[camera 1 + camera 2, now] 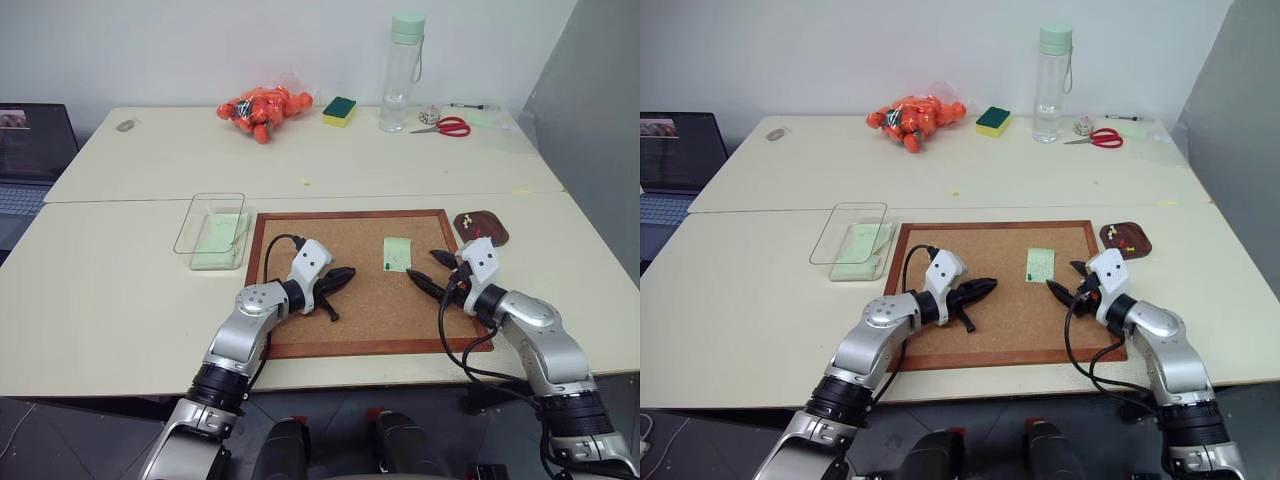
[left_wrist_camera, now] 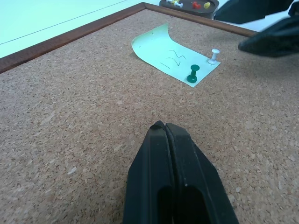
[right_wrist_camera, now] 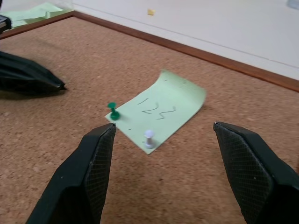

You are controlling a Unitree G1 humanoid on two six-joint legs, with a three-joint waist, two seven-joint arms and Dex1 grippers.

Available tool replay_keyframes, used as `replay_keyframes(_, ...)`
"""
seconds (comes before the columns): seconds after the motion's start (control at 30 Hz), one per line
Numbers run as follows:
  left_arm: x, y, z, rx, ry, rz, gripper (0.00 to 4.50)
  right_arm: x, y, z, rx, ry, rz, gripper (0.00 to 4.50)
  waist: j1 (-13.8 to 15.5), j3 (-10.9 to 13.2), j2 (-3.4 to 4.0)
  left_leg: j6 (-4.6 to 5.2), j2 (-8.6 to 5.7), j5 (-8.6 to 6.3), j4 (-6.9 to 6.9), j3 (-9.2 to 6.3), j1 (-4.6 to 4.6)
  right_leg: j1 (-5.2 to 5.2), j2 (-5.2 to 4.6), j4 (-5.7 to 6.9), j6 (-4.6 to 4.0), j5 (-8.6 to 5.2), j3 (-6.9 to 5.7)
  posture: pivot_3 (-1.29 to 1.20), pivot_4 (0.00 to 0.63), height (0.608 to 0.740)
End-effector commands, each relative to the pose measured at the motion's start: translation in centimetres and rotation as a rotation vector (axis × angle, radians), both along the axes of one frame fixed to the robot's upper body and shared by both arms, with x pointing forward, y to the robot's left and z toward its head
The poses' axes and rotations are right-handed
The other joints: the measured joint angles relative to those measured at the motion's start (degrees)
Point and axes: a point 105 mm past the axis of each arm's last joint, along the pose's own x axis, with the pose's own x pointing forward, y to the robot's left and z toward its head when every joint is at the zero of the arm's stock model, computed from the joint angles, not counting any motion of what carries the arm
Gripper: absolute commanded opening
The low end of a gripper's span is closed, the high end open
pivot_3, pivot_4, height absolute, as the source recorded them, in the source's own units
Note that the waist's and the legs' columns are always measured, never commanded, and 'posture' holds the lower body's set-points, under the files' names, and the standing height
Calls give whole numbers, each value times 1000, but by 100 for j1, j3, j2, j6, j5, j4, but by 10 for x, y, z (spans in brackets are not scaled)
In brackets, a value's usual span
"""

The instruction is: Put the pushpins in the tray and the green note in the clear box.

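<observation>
The green note (image 1: 397, 254) lies on the cork board, curled up at its far end, held by a dark green pushpin (image 3: 112, 111) and a white pushpin (image 3: 149, 138) at its near edge. My right gripper (image 1: 425, 268) hovers open just right of the note, its fingers (image 3: 93, 163) pointing at the pins. My left gripper (image 1: 340, 280) rests shut and empty on the cork to the note's left. The dark tray (image 1: 481, 226) sits off the board's far right corner with a yellow and a red pin inside. The clear box (image 1: 212, 230) stands left of the board, holding pale green paper.
The wood-framed cork board (image 1: 300, 345) lies at the table's near middle. At the back stand a clear bottle (image 1: 402, 75), a green-and-yellow sponge (image 1: 339, 110), an orange bag (image 1: 262, 108) and red scissors (image 1: 447, 126). A laptop (image 1: 30, 150) is at far left.
</observation>
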Motion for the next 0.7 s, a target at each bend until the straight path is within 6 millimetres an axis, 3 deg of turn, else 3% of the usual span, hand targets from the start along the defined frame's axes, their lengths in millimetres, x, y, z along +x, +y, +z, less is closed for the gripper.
replay_keyframes(0.03, -7, -3, -18, 19, 67, -14, 0, 1, 10, 8, -9, -60, 28, 3535, 4, 0, 0, 0, 0, 0, 0, 0, 0, 0, 0, 0, 0, 0, -1, 0, 150, 740)
replay_keyframes(0.1, -7, -3, -18, 20, 67, -13, 0, 1, 11, 6, -16, -60, 35, 3535, 8, 0, 0, 0, 0, 0, 0, 0, 0, 0, 0, 0, 0, 0, 0, 0, 150, 740)
replay_keyframes(0.2, -6, -2, -18, 20, 65, -8, 0, 2, 14, 3, -20, -57, 36, 3111, 10, 0, 0, 0, 0, 0, 0, 1, 0, 0, 0, -1, 0, 0, 1, 0, 150, 740)
replay_keyframes(0.7, -7, -1, -18, 20, 62, 1, 0, 11, 13, 2, 41, -42, -7, 165, 12, 0, 0, 0, 0, 0, 0, 0, 0, 0, 0, 0, 0, 0, 0, 0, 150, 740)
